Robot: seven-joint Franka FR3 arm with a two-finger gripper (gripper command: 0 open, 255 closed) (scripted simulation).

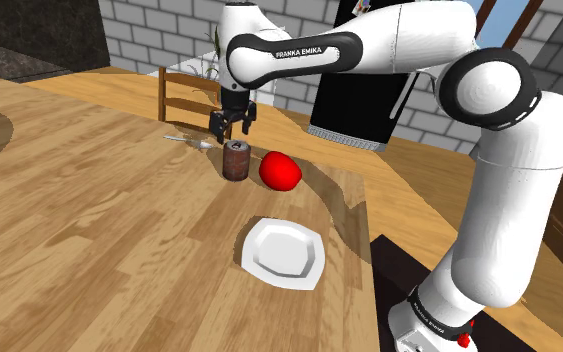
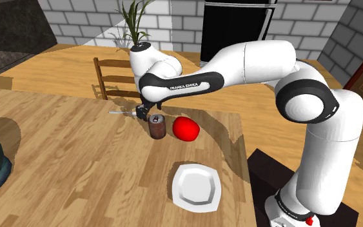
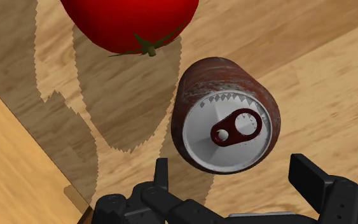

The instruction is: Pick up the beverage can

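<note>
Both fingers [image 3: 323,184] stand wide apart, holding nothing and touching nothing. Ahead of them the beverage can [image 3: 225,114] stands upright on the wooden worktop [image 3: 323,70]; it has a brown body, and its silver lid and pull tab face me. In the shoulder view I hang just above the can, upper middle of the frame. A red tomato [image 3: 130,22] sits just beside the can. A white plate [image 1: 284,252] lies lower in that frame, well apart.

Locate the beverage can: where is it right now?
The brown can stands upright on the wooden table, just to the shoulder view's left of the red tomato, below the open gripper.
</note>
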